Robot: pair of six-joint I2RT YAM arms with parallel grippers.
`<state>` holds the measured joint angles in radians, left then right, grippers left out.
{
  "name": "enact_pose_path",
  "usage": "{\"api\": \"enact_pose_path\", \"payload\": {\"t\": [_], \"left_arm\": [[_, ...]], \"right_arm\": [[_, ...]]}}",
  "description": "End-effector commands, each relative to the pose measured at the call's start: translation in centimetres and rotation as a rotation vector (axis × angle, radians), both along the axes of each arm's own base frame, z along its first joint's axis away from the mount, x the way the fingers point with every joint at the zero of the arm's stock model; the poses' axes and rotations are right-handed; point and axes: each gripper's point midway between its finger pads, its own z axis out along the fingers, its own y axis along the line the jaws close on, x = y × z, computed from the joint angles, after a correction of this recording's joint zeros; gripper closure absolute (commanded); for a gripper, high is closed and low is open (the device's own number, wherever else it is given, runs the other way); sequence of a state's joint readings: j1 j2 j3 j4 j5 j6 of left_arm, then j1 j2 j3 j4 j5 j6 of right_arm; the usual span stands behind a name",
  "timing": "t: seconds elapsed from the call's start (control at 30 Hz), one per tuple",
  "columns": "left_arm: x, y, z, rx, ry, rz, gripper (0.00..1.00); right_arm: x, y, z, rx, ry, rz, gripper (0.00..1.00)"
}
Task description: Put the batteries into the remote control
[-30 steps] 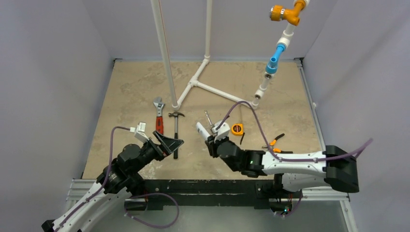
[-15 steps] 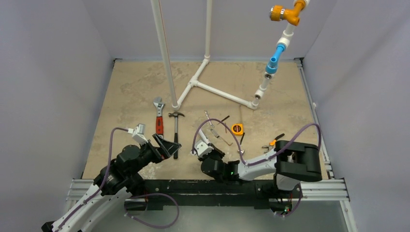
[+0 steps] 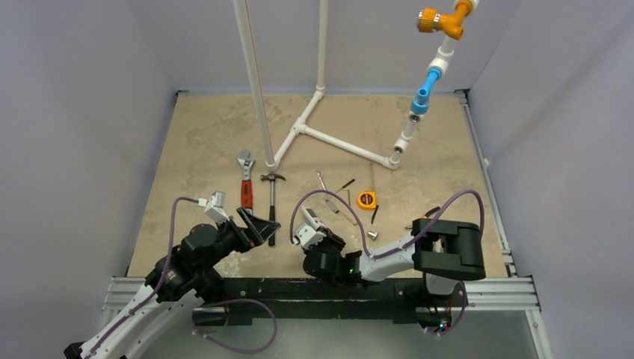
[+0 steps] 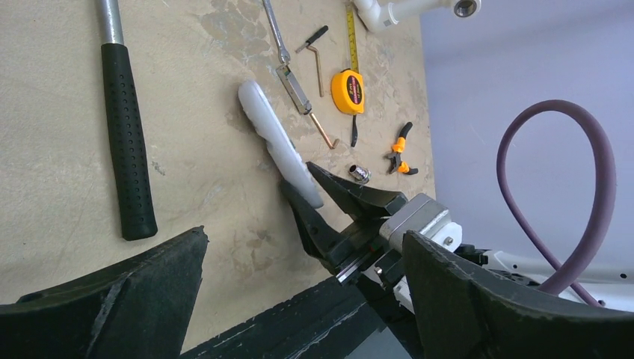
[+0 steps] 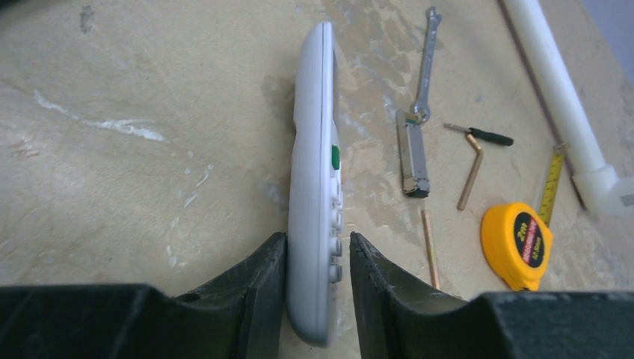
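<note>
White remote control stands on its long edge on the tan worktop, centre of the right wrist frame, buttons facing frame right; in the left wrist frame we see it as a pale bar from upper middle down to centre; right end effector sits narrow around its near end, one finger flat against the plain back, the other just off the buttons with a thin dark gap; we cannot tell if it grips or only brackets; left end effector spread wide, nothing between its fingers, lower left of the top frame, near the black-handled hammer; right of the remote in the right wrist frame we mark a slim spanner, a hex key, a yellow tape measure with blade pulled out, a white pipe at upper right; orange-handled pliers and a small metal socket right of centre in the left wrist frame; red-handled wrench left of the hammer, top frame.
</note>
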<state>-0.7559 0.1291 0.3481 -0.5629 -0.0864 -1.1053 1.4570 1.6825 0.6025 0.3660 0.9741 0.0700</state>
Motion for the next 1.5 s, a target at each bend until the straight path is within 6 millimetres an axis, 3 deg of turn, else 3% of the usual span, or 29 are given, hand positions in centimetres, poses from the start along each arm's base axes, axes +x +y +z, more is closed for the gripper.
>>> {"api": "enact_pose_path", "payload": {"t": [0.0,0.2,0.3,0.5,0.63,0.87,0.97,1.07,1.33,1.47], "left_arm": [[0.3,-0.2,1.8,-0.021,-0.058,-0.006,0.01],[0.3,-0.2,2.2,-0.023,-0.067,-0.012,0.01],[0.2,-0.2,2.3,-0.019,-0.068,-0.011,0.01],[0.1,0.3,2.0,-0.004,-0.063,-0.001,0.01],[0.0,1.0,1.4,0.067,-0.066,0.0,0.01],[0.0,2.0,-0.1,0.263,-0.032,-0.034,0.0],[0.0,2.1,-0.2,0.281,-0.038,-0.037,0.0],[0.1,2.5,0.2,0.282,-0.058,-0.023,0.0],[-0.2,5.2,0.5,0.303,-0.105,0.064,0.0],[-0.4,5.6,0.7,0.285,-0.113,0.082,0.0]], "right_arm": [[-1.0,0.7,-0.8,0.009,0.069,0.018,0.63],[-1.6,1.2,-1.0,0.036,0.11,0.041,0.37],[-2.1,2.3,-0.1,0.075,0.141,0.076,0.32],[-3.8,5.3,4.4,0.266,0.225,0.201,0.21],[-3.3,5.3,6.3,0.488,0.414,0.251,0.11],[2.2,-0.2,8.4,0.814,0.598,0.096,0.04],[4.2,-3.9,9.0,0.954,0.596,0.017,0.03],[5.9,-8.4,8.3,1.031,0.568,-0.129,0.01],[6.1,-18.0,6.8,0.999,0.332,-0.501,0.01],[5.5,-21.0,7.7,0.997,0.233,-0.594,0.01]]}}
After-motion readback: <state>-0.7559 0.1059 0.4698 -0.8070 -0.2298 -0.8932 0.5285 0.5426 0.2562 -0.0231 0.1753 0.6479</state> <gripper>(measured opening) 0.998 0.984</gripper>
